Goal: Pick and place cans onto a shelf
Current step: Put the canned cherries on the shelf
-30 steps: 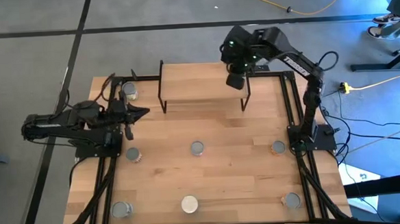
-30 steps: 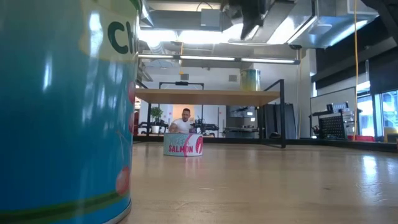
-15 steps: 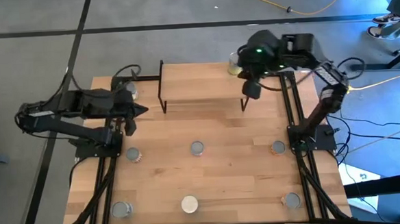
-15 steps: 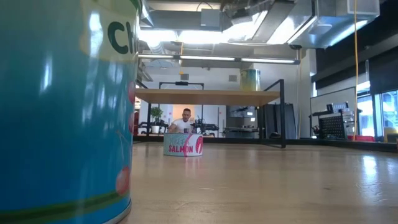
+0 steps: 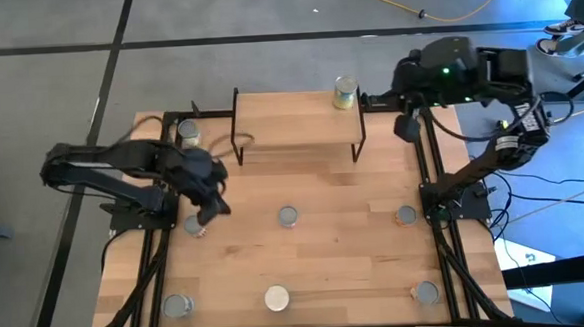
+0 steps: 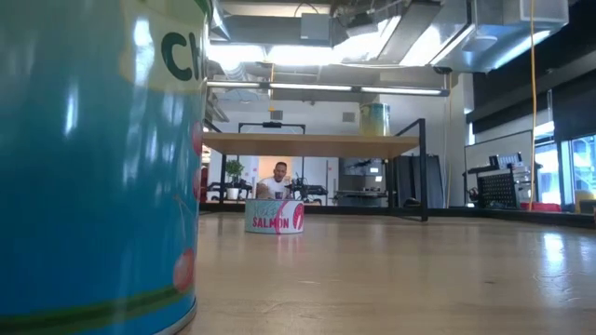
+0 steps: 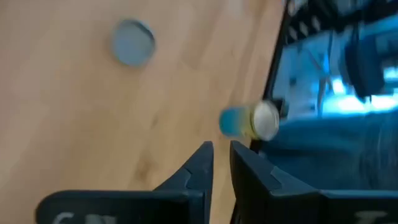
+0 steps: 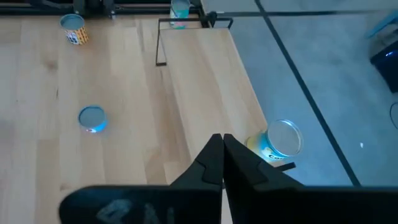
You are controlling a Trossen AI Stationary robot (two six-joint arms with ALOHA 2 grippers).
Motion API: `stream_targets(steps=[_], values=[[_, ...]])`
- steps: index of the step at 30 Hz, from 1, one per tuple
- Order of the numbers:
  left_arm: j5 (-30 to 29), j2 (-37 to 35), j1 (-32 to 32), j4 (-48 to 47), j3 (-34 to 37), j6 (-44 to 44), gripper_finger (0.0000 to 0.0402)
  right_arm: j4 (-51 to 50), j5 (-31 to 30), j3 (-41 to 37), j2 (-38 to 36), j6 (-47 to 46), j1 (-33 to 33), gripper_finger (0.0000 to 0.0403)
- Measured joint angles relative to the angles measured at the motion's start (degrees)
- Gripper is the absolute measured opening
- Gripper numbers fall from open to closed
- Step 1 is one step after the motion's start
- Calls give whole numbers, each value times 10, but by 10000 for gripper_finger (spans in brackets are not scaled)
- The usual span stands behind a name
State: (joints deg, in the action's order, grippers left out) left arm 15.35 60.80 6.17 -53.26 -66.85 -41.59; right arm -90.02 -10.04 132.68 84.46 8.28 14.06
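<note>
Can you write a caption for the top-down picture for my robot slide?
One can stands on the shelf; seven more wait on the table.

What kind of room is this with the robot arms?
Probably a robotics lab or workshop. Two robot arms work at a wooden table set with cans, cables trail over the grey floor, and the ceiling has bare ducts.

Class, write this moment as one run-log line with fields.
shelf: one can at right end | right gripper: shut, empty, right of shelf | left gripper: above table can, nothing held
</note>
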Motion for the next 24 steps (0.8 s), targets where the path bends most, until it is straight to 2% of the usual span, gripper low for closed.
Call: stream_targets(steps=[4, 8, 10, 17, 24], values=[[30, 53, 38, 68, 1, 63, 55, 0, 0, 0, -12, 12, 0, 6], [25, 100, 87, 135, 1, 164, 53, 0, 0, 0, -18, 13, 0, 6], [13, 126, 112, 162, 1, 183, 53, 0, 0, 0, -18, 15, 0, 6], [-40, 210, 180, 208, 1, 145, 55, 0, 2, 0, -18, 41, 0, 6], [-53, 270, 229, 300, 1, 97, 51, 0, 12, 0, -18, 41, 0, 6]])
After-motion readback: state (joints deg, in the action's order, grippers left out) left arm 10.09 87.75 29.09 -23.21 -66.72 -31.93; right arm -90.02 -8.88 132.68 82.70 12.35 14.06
